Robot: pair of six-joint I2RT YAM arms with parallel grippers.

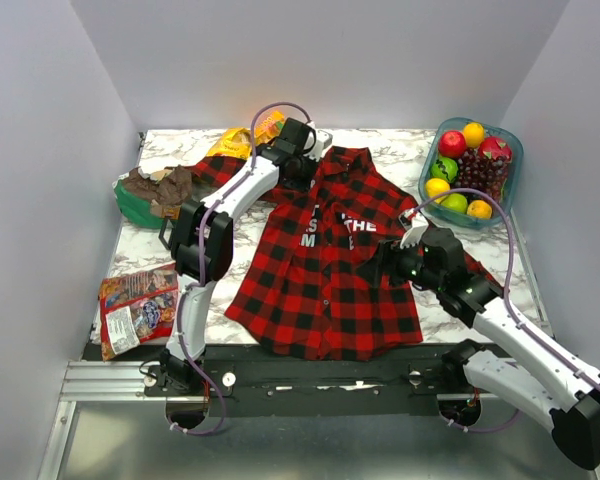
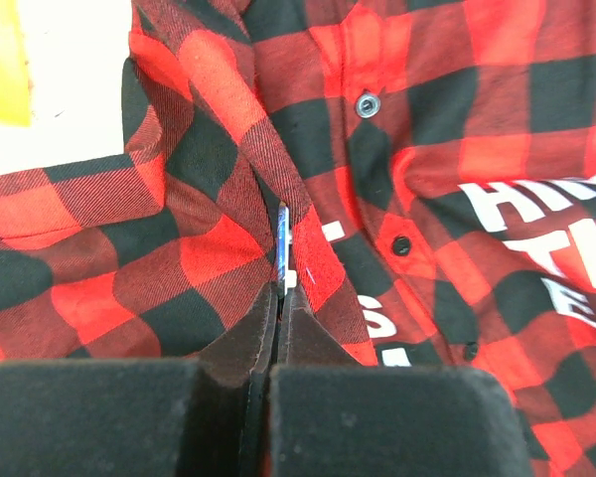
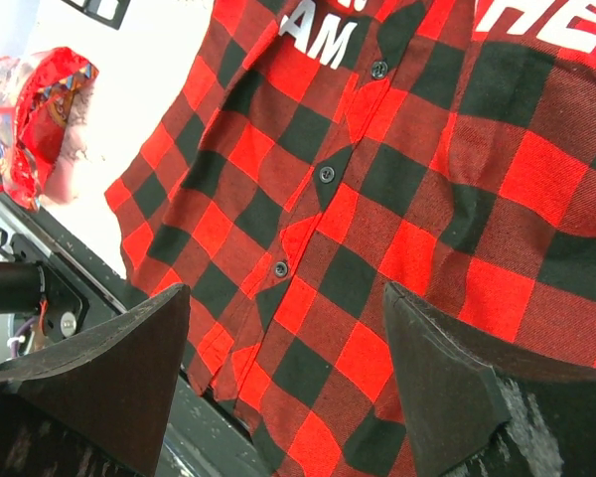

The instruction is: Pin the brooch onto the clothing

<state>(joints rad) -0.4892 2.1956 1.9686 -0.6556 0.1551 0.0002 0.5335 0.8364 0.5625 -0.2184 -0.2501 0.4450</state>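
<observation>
The red and black plaid shirt (image 1: 320,290) lies flat in the middle of the table, collar at the far end, white letters on the chest. My left gripper (image 1: 302,170) is at the collar, shut. In the left wrist view its tips (image 2: 281,293) pinch a thin bluish-white sliver (image 2: 282,243), seemingly the brooch seen edge-on, against a fold of the shirt (image 2: 457,119) beside the button placket. My right gripper (image 1: 377,262) hovers open and empty over the shirt's lower front (image 3: 407,199); its fingers (image 3: 129,348) stand wide apart.
A clear tub of fruit (image 1: 470,160) stands at the back right. A snack packet lies at the front left, also in the right wrist view (image 3: 45,109). A green and brown pile (image 1: 150,195) and a yellow packet (image 1: 242,138) are at the back left.
</observation>
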